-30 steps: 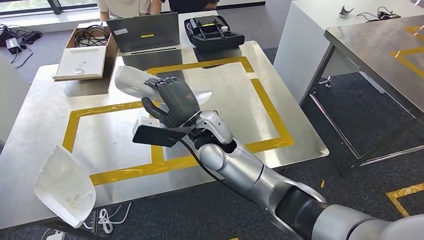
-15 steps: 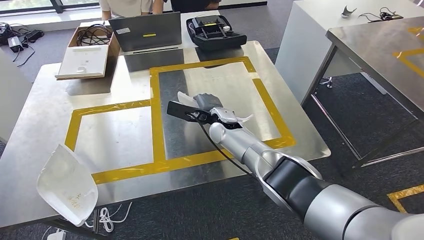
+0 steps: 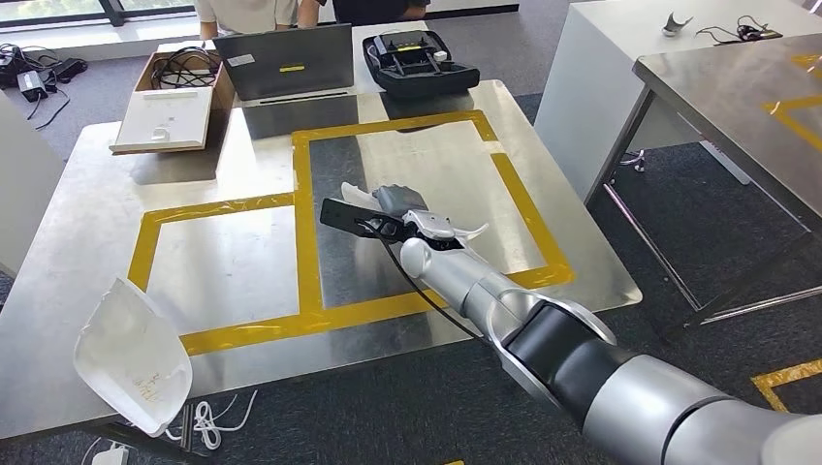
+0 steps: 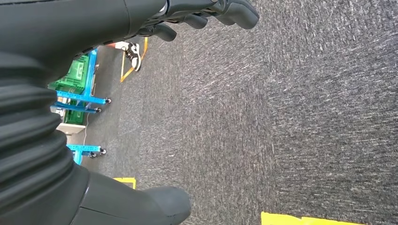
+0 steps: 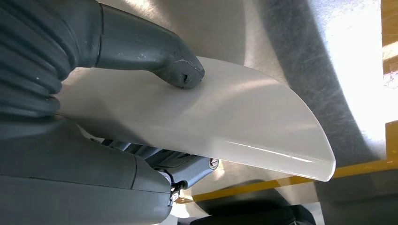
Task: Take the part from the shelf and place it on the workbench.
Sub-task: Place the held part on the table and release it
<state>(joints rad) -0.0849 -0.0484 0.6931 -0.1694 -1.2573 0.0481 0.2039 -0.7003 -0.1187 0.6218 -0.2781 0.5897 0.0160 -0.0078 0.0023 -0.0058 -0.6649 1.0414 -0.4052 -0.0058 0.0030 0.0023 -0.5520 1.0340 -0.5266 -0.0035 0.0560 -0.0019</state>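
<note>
My right hand holds a white curved shell part low over the steel workbench, inside the right-hand yellow taped square. In the right wrist view the thumb presses on top of the white part and the fingers lie beneath it. The part's far edge is close above the metal top; I cannot tell whether it touches. My left hand hangs over dark carpet with nothing in it and its fingers apart from the thumb.
A second white shell part lies on the bench's front left corner. At the back stand a laptop, a cardboard box and a black case. A person stands behind. Another steel table is at the right.
My right hand has carried the part down and to the right, from above the tape between the squares into the right square. Over the last half second it has barely moved.
</note>
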